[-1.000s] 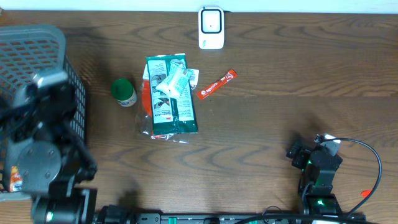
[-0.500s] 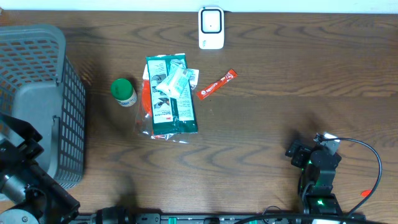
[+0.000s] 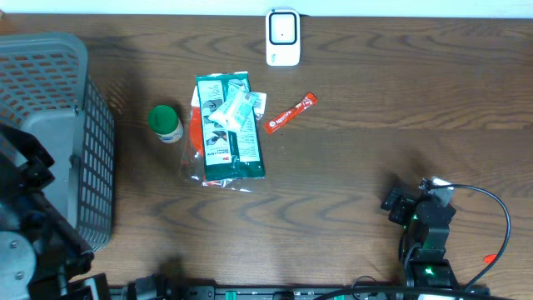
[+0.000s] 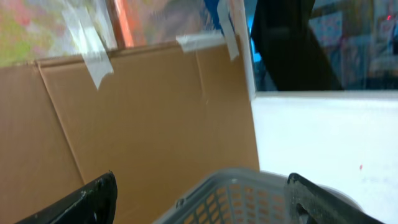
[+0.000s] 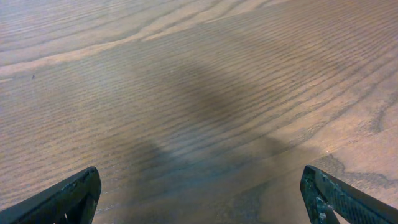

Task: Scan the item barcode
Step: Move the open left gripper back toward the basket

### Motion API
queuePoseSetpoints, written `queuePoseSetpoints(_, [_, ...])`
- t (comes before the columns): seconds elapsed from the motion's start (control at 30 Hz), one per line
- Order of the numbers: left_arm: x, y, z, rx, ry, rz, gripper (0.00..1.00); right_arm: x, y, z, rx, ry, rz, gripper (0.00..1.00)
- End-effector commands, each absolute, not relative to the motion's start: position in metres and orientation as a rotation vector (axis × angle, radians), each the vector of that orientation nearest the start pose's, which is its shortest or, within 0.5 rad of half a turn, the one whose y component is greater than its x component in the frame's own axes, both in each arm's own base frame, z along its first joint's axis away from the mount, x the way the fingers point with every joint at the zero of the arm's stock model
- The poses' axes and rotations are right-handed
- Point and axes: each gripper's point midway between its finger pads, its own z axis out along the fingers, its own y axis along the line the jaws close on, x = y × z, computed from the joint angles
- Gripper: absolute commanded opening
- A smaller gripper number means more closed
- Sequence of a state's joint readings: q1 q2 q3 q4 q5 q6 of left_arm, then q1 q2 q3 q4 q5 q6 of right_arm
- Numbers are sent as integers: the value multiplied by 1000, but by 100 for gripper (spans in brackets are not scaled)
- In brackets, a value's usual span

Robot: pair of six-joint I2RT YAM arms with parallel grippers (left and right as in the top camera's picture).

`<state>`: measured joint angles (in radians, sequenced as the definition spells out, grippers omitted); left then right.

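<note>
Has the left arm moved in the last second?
Yes. The left arm has pulled back from over the grey basket toward the overhead view's bottom-left corner.

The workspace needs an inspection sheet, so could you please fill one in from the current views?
Surface: dark wooden table, bare under the right gripper.
Job's things: white device at the far edge; green packet with a small white packet lying on it; green-capped bottle to its left; red sachet to its right.
Clutter: grey basket at the left edge.
Grippers: left gripper open, empty, above the basket; right gripper open, empty.
Cables: black cable looping beside the right arm.
Surroundings: taped cardboard panel behind the basket.
</note>
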<state>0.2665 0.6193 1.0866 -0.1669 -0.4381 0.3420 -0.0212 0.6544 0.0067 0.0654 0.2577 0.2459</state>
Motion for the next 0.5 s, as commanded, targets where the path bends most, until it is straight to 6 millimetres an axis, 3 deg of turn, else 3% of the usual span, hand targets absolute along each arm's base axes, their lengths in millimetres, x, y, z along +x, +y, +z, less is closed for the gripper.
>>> queuePoseSetpoints(0.0, [195,121,518,-307,1284,754,85,242,-48,42,439,2088,-133,99])
queuePoseSetpoints(0.2, [223,126,521,-291,1332,735,85,242,-48,42,439,2088,-133,99])
queuePoseSetpoints(0.47, [272,140,510,-307,1442,706,85,241,-48,40,439,2097,-135,99])
